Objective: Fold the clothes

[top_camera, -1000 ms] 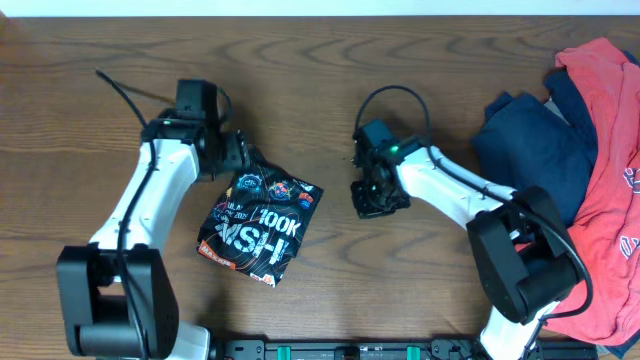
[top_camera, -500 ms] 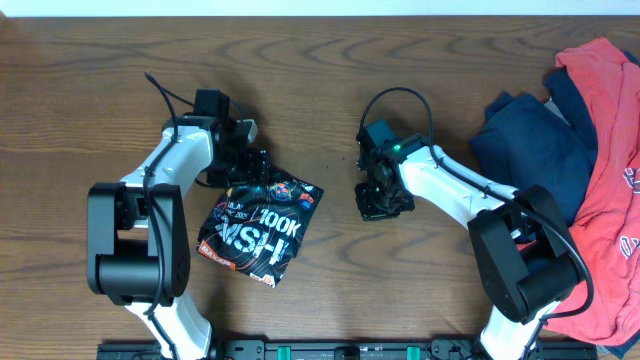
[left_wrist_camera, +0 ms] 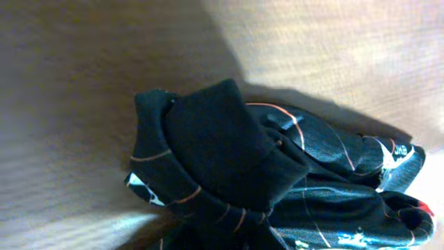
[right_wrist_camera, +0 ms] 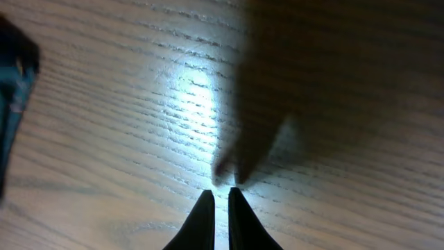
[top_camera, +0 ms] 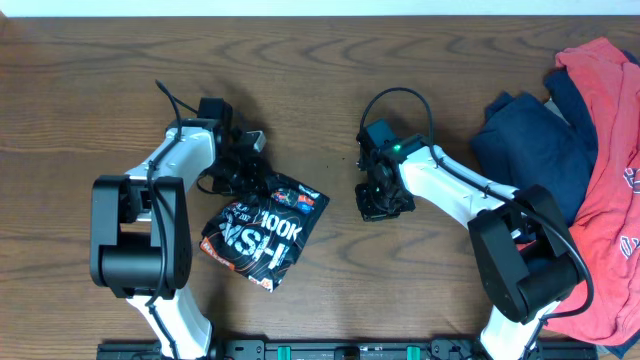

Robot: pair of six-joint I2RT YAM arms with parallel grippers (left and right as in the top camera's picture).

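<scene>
The black jersey (top_camera: 262,232) with white lettering and thin orange lines lies folded into a small bundle on the table, left of centre. My left gripper (top_camera: 260,183) is at its upper left edge, shut on the cloth. In the left wrist view a bunched fold of the jersey (left_wrist_camera: 229,146) fills the lower frame and hides my fingers. My right gripper (top_camera: 382,205) hangs shut over bare wood right of the jersey, holding nothing. In the right wrist view, the right gripper (right_wrist_camera: 220,191) shows its two tips nearly touching.
A navy garment (top_camera: 530,145) and a red garment (top_camera: 610,190) lie heaped at the right edge of the wooden table (top_camera: 420,80). Both arm bases stand at the front edge.
My left gripper slid right onto the jersey's upper edge and closed on it. That edge bunched and shifted slightly. The right arm stayed put.
</scene>
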